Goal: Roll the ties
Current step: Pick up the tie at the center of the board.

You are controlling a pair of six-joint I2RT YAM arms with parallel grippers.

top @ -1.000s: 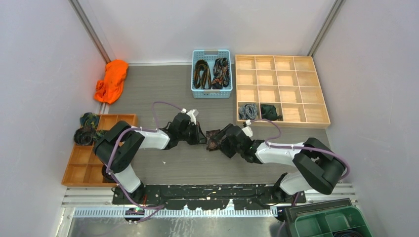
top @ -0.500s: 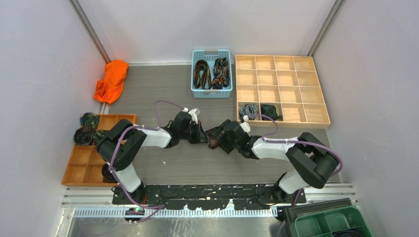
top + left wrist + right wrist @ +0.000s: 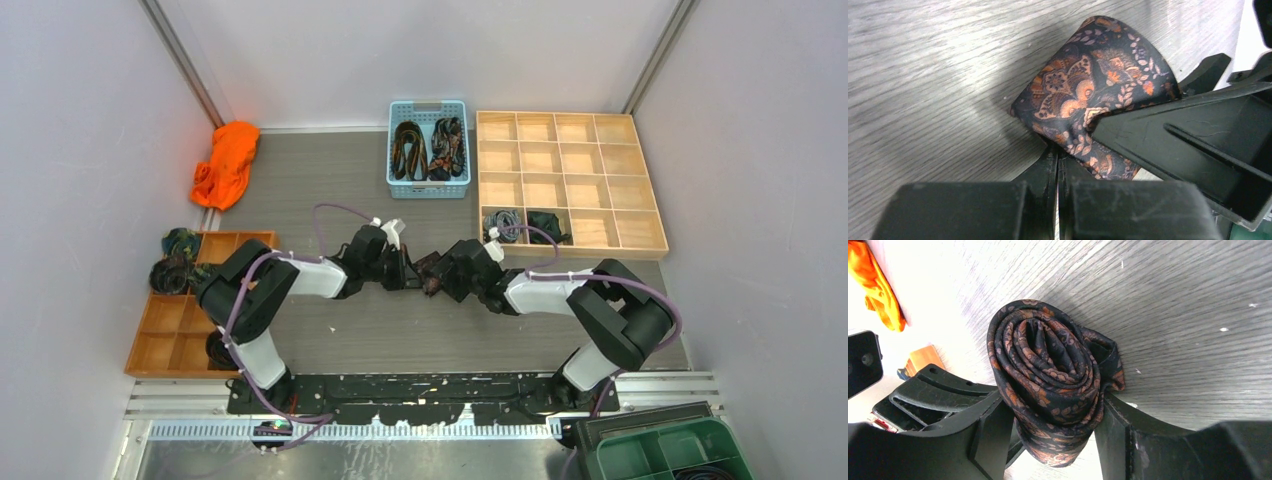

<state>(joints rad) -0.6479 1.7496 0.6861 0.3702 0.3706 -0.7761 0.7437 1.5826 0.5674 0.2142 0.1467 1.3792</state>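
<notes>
Where your two arms meet on the desk (image 3: 380, 330), your right end effector (image 3: 1053, 427) clasps the coiled black-orange tie (image 3: 1043, 365) between both fingers, while your left end effector (image 3: 1057, 159) is fully closed, tips touching the tie's edge.

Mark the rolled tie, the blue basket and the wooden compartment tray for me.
rolled tie (image 3: 1048, 365), right wrist view, centre of the coil's spiral end.
blue basket (image 3: 428, 105), top view, far rim.
wooden tray (image 3: 560, 190), top view, bare middle compartment.
</notes>
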